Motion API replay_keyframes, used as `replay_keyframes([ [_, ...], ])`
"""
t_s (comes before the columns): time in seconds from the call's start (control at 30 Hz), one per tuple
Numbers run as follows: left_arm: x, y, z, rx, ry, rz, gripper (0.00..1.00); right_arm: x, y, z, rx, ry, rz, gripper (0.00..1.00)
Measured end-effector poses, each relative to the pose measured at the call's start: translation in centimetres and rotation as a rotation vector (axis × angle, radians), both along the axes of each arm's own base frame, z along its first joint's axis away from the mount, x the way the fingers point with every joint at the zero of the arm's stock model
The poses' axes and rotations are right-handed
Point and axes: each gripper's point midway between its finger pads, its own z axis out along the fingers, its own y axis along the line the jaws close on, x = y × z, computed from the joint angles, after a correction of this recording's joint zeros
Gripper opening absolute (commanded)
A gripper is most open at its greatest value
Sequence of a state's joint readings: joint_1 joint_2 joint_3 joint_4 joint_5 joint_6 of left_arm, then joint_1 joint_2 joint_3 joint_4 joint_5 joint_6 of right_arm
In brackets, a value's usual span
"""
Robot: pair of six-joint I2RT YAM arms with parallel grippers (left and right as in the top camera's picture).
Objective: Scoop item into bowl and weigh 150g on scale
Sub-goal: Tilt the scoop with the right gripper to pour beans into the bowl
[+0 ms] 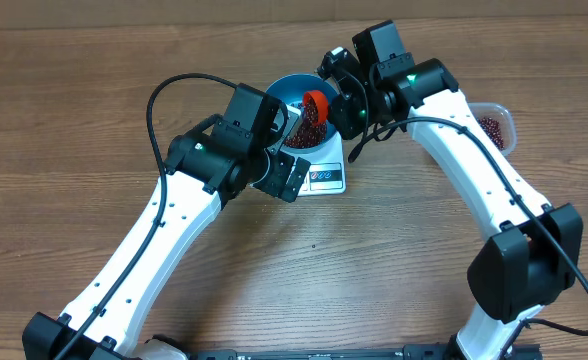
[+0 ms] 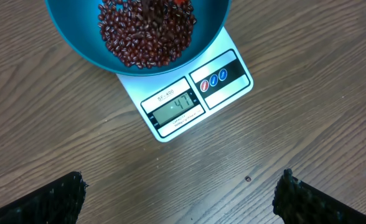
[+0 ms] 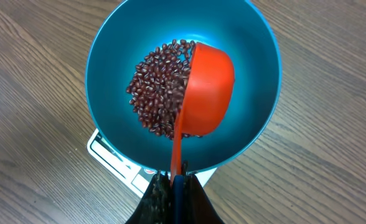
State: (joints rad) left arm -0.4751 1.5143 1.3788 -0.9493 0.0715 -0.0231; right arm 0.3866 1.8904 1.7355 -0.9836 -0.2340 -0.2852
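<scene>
Scene: two white robot arms meet over a wood-grain bench (image 1: 74,120), both bent toward a blue bowl (image 1: 286,86) near the far middle.
Bowl: it sits on top of the scale (image 2: 189,99) and covers the rear of the platform, so only the front strip sticks out.
Scale: white and flat on the bench, its grey display window lit with digits, three round buttons beside it.
Beans: a loose heap of dark red-brown beans (image 3: 155,93) lies in the bottom of the bowl, and one stray bean (image 2: 248,179) lies on the bench in front of the scale.
Right end effector (image 3: 175,183): closed on the thin handle of a red-orange scoop (image 3: 208,87).
Scoop: its cup is inside the bowl over the heap, rounded back toward the wrist camera.
Left end effector (image 2: 180,199): spread wide and holding nothing, it hangs above bare bench just in front of the scale.
Tub: a clear plastic tub (image 1: 496,125) with more beans stands at the right, behind the right arm.
</scene>
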Motion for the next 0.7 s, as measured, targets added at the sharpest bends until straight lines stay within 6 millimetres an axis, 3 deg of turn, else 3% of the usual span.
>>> replay_keyframes([
  [0.3,0.0,0.0,0.0,0.000,0.000,0.000,1.00,-0.7,0.5,2.7,-0.002,-0.079,0.044,0.03],
  [0.7,0.0,0.0,0.0,0.000,0.000,0.000,1.00,-1.1,1.1,2.5,-0.092,-0.123,0.069,0.04],
])
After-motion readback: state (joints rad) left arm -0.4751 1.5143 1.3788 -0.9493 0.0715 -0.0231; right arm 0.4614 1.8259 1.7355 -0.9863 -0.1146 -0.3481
